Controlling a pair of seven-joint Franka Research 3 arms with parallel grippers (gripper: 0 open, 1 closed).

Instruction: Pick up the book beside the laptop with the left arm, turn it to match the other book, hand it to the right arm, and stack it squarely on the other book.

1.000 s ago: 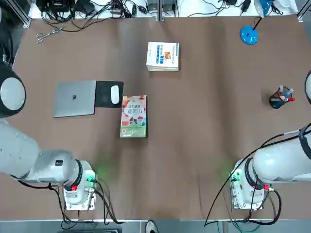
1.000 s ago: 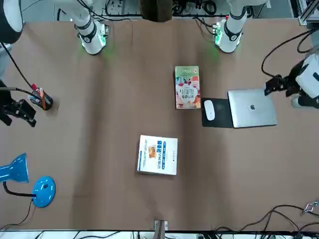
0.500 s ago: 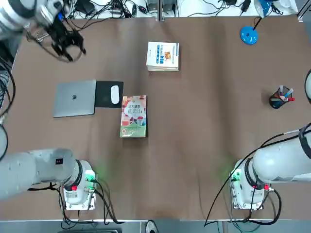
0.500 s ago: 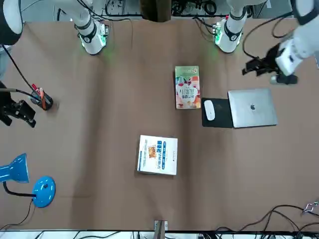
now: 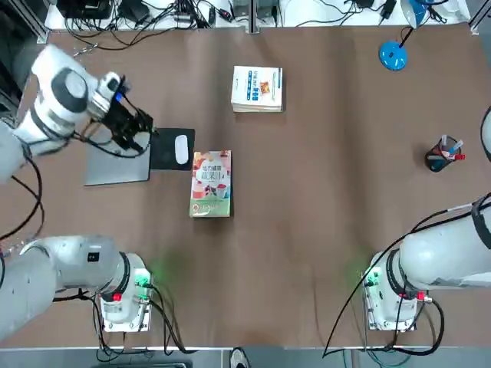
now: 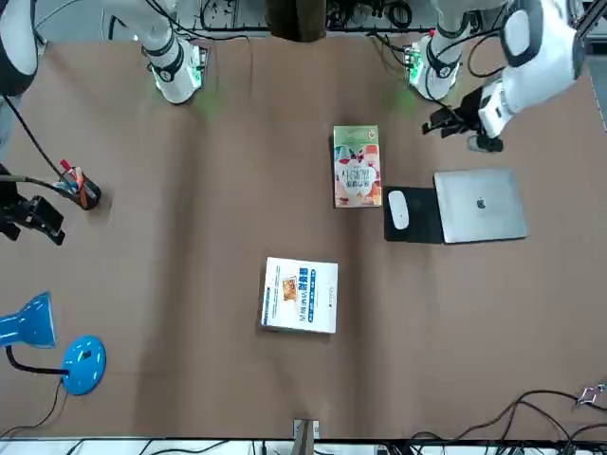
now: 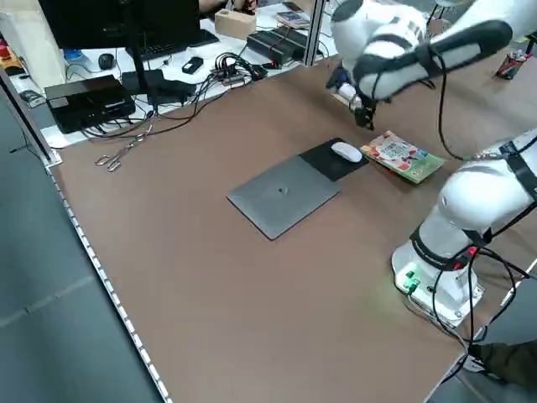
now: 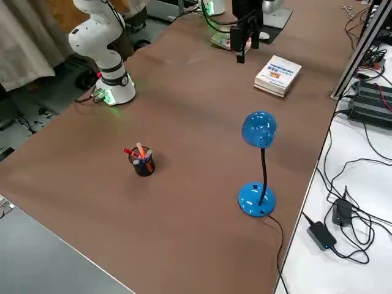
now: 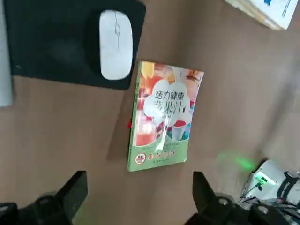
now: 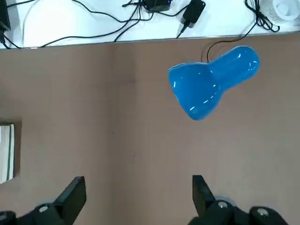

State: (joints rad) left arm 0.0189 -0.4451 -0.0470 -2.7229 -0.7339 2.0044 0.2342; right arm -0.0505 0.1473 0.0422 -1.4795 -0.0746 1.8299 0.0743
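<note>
we have the book [image 9: 164, 117] lying flat, cover up, on the surface [image 5: 307, 230], just beside the mouse pad [image 5: 161, 162] that sits against the laptop [image 5: 103, 165]. our left claw [image 9: 140, 187] hangs open and empty above the laptop side, short of the book, so the step in hand looks to be the approach. we do well to carry it across high enough to clear the mouse [image 5: 181, 149], then centre it over the book before lowering. we turn the wrist until the fingers straddle the cover evenly, parallel to its edges, because a skewed pinch could spin something this thin or bend it. we go down slowly, tips close to the surface without pressing into it, and close gently on both edges, leaving one end free for the handover. our right claw [image 10: 139, 187], open and empty too, waits over the right side of the surface, well apart. the other book [image 5: 257, 86] lies farther out from the bases, and we read its edges before choosing how far to turn ours.
</note>
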